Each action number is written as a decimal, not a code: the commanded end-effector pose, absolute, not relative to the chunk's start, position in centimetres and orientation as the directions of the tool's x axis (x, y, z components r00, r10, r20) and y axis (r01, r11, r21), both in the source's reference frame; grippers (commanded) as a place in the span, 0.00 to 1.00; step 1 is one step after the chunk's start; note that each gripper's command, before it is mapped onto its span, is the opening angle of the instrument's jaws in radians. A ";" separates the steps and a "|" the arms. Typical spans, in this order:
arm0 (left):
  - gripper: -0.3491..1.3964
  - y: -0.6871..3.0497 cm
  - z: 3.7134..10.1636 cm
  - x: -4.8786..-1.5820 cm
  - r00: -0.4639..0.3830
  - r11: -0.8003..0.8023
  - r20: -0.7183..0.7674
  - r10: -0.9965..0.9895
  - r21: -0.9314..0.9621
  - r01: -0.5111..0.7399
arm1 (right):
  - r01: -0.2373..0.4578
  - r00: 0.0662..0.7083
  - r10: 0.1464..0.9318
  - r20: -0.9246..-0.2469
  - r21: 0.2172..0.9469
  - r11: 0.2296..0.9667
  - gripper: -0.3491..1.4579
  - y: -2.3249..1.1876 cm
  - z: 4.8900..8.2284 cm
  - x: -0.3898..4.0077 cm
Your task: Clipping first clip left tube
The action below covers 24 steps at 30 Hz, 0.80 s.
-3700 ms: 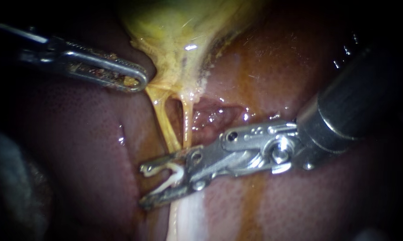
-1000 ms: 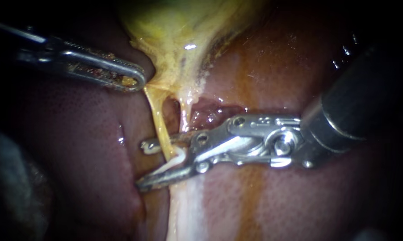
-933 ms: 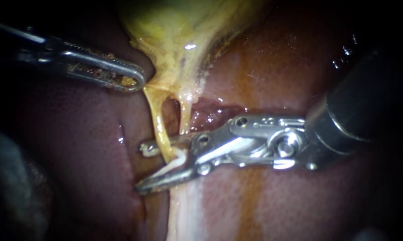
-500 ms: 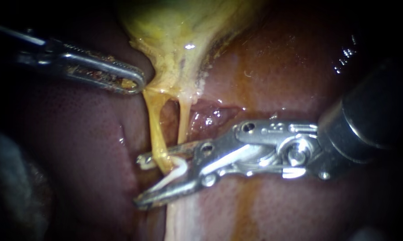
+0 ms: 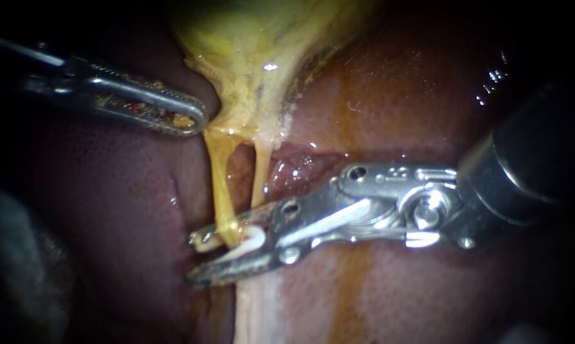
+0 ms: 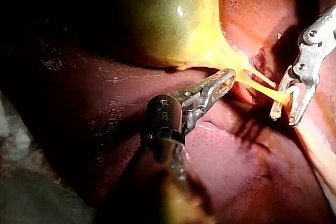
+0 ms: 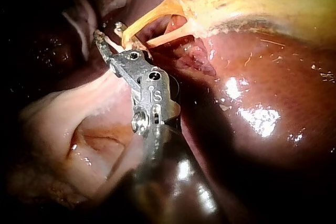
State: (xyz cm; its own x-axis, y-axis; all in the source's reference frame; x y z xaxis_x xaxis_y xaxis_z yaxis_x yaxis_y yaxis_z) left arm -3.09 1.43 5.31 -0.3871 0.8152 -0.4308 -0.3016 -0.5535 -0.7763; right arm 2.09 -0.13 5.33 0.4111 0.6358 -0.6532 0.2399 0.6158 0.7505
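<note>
The yellow-green gallbladder (image 5: 255, 51) tapers down into two thin yellow tubes. The left tube (image 5: 217, 178) runs between the open jaws of my right instrument (image 5: 195, 258), which carry a white clip (image 5: 252, 239) that lies against the tube. The right tube (image 5: 260, 178) passes behind the upper jaw. My left instrument (image 5: 185, 118) is shut on the edge of the gallbladder's neck and holds it to the left. In the left wrist view its jaws (image 6: 220, 82) grip that same yellow edge, with the right instrument (image 6: 286, 111) ahead, astride the tube (image 6: 262, 88). The right wrist view shows its jaws (image 7: 110, 32) around the tube (image 7: 147, 17).
Dark red liver (image 5: 109, 210) lies under and around everything. A raw, wet red patch (image 5: 300, 165) sits behind the tubes. A pale whitish band of tissue (image 5: 262, 306) runs down below the right instrument's jaws. Grey material (image 5: 13, 267) shows at the left edge.
My right instrument was already across the front of the tubes and shifted until the left tube lay between its jaws. Its jaws have since narrowed a little. The left instrument has held still.
</note>
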 end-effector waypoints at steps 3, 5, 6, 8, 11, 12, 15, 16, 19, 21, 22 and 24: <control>0.00 1.43 5.31 -3.09 -0.387 -0.553 -0.431 0.815 -0.776 -0.302 | 0.240 0.412 0.636 -0.653 0.751 0.616 0.16 -0.13 5.35 2.07; 0.00 1.43 5.31 -3.09 -0.387 -0.553 -0.431 0.815 -0.776 -0.302 | 0.239 0.414 0.635 -0.653 0.751 0.616 0.12 -0.12 5.35 2.06; 0.00 1.43 5.31 -3.09 -0.387 -0.553 -0.431 0.815 -0.776 -0.302 | 0.242 0.412 0.631 -0.657 0.747 0.619 0.09 -0.12 5.34 2.06; 0.00 1.43 5.31 -3.09 -0.387 -0.553 -0.431 0.815 -0.776 -0.302 | 0.218 0.429 0.666 -0.611 0.785 0.580 0.00 -0.11 5.33 2.03; 0.00 1.43 5.31 -3.09 -0.387 -0.553 -0.431 0.815 -0.776 -0.302 | 0.203 0.440 0.681 -0.585 0.803 0.560 0.00 -0.09 5.30 2.02; 0.00 1.43 5.31 -3.09 -0.387 -0.553 -0.431 0.815 -0.776 -0.302 | 0.202 0.443 0.679 -0.585 0.803 0.560 0.00 -0.08 5.30 2.01; 0.00 1.43 5.31 -3.09 -0.387 -0.553 -0.431 0.815 -0.776 -0.302 | 0.201 0.445 0.678 -0.585 0.803 0.561 0.00 -0.09 5.30 2.01; 0.00 1.43 5.31 -3.09 -0.387 -0.553 -0.431 0.815 -0.776 -0.302 | 0.201 0.445 0.678 -0.585 0.803 0.561 0.00 -0.09 5.30 2.01; 0.00 1.43 5.31 -3.09 -0.387 -0.553 -0.431 0.815 -0.776 -0.302 | 0.201 0.445 0.678 -0.585 0.803 0.561 0.00 -0.09 5.30 2.01; 0.00 1.43 5.31 -3.09 -0.387 -0.553 -0.431 0.815 -0.776 -0.302 | 0.202 0.446 0.677 -0.585 0.803 0.561 0.00 -0.10 5.30 2.01; 0.00 1.43 5.31 -3.09 -0.387 -0.553 -0.431 0.815 -0.776 -0.302 | 0.202 0.446 0.677 -0.586 0.803 0.561 0.00 -0.10 5.30 2.01; 0.00 1.43 5.31 -3.09 -0.387 -0.553 -0.431 0.815 -0.776 -0.302 | 0.202 0.446 0.677 -0.586 0.802 0.562 0.00 -0.10 5.31 2.01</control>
State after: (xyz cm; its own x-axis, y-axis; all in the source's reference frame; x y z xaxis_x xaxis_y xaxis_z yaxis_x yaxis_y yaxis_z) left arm -3.09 1.43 5.31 -0.3869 0.8152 -0.4310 -0.3013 -0.5535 -0.7764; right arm 2.01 -0.10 5.31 0.4473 0.6780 -0.5833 0.2005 0.5595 0.8042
